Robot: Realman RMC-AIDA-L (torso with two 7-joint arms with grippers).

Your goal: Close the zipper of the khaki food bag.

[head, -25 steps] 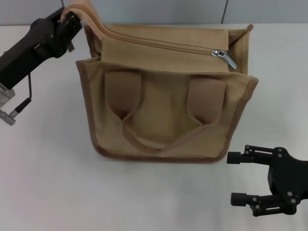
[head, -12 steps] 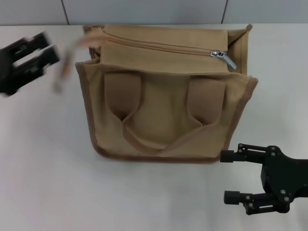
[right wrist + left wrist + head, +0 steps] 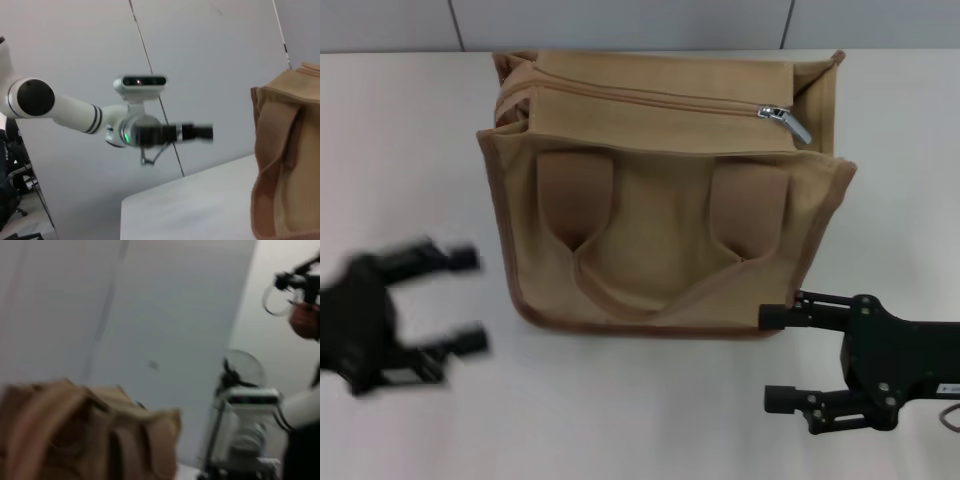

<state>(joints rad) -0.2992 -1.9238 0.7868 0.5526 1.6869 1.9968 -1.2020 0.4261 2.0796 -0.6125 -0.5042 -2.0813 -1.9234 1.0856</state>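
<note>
Standing in the upper centre of the head view, the khaki food bag (image 3: 665,200) is soft canvas, likely light and prone to sliding or buckling under a pull. The zipper (image 3: 650,100) runs along its top seam; its small silver slider (image 3: 786,119) at the upper right end is the grip point, probably slippery, so 1 hand should brace the fabric. The right gripper (image 3: 778,355), lower right, stands wide and empty. The left gripper (image 3: 470,300), lower left, is also spread, holding nothing.
</note>
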